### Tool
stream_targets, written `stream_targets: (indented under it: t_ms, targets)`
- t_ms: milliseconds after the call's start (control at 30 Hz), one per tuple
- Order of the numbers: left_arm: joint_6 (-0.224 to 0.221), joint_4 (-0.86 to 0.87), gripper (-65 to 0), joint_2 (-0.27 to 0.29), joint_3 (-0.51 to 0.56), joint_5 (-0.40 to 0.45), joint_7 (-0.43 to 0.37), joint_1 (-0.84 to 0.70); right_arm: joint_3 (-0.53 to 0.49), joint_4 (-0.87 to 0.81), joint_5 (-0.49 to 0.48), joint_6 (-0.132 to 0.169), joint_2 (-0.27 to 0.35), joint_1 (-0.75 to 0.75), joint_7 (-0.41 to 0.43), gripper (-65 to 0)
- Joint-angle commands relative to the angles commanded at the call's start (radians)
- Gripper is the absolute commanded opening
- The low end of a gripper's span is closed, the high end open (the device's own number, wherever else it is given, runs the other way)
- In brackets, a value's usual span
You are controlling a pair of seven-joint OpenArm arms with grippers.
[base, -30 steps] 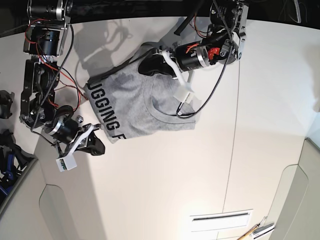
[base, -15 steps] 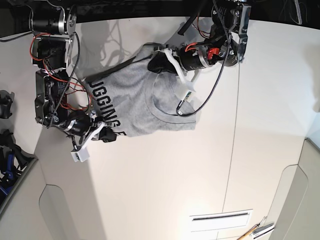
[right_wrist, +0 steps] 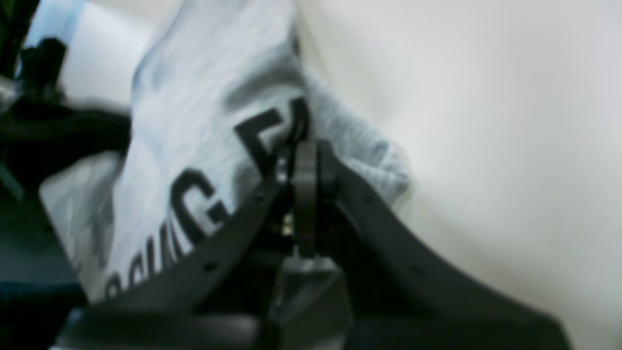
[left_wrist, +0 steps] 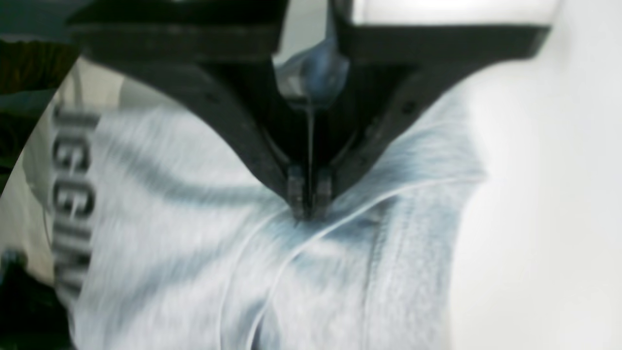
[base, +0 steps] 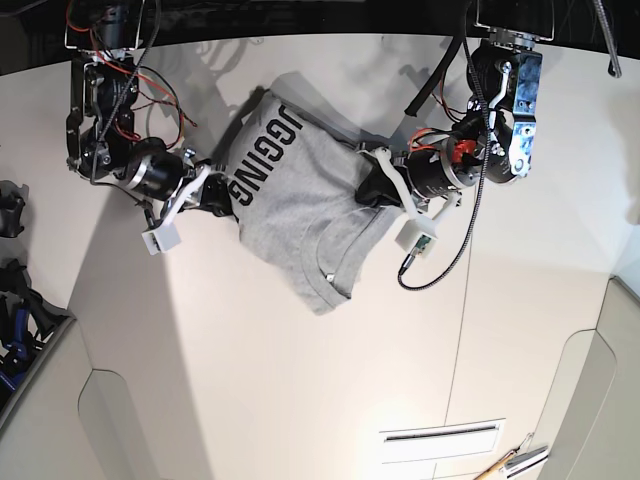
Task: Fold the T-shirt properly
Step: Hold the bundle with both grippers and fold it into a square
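Observation:
The grey T-shirt (base: 300, 205) lies bunched on the white table, its black lettering (base: 262, 155) facing up along the left side and its collar pointing toward the front. My left gripper (base: 374, 188) is at the shirt's right edge. In the left wrist view it (left_wrist: 308, 206) is shut on a ridge of grey fabric (left_wrist: 340, 272). My right gripper (base: 224, 193) is at the shirt's left edge. The right wrist view shows it (right_wrist: 302, 148) shut on the shirt's edge (right_wrist: 354, 146) beside a black letter. Both wrist views are blurred.
A white connector on a black cable (base: 418, 240) hangs from the left arm over the table beside the shirt. A slot (base: 440, 437) and a pencil-like tool (base: 508, 462) are at the front right. Dark gear (base: 12, 310) sits off the table's left edge.
The right gripper reached the lettered edge and shut on it. Both grippers then shifted, the left one toward the front. The shirt turned, so its lettering now runs toward the front left.

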State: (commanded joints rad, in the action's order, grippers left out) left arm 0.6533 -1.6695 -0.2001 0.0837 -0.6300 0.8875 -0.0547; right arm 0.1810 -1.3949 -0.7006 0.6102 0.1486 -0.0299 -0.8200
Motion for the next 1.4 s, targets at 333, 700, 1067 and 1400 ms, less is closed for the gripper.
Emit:
stream_targets:
  t_ms: [333,700,1067,1400]
  targets:
    - [-0.005,-0.027,-63.3,0.000,-0.069,-0.083,0.023,0.022,0.099,-0.035,-0.007,0.000,0.000,0.035,0.005,-65.0]
    - [0.045,-0.097,-63.3,0.001,-0.161,-0.222,0.097,-0.172,0.124,-0.034,0.057,0.000,0.001,-0.056,0.009,-65.0]
    - [0.012,-0.083,-63.3,0.004,-0.161,-0.081,0.006,-0.141,-0.093,-0.026,0.064,-0.001,0.000,-0.056,0.008,-65.0]
    - [0.012,0.161,-63.3,0.006,-0.161,-0.060,0.006,-0.001,-0.121,-0.028,0.034,-0.004,-0.036,0.028,0.000,-65.0]
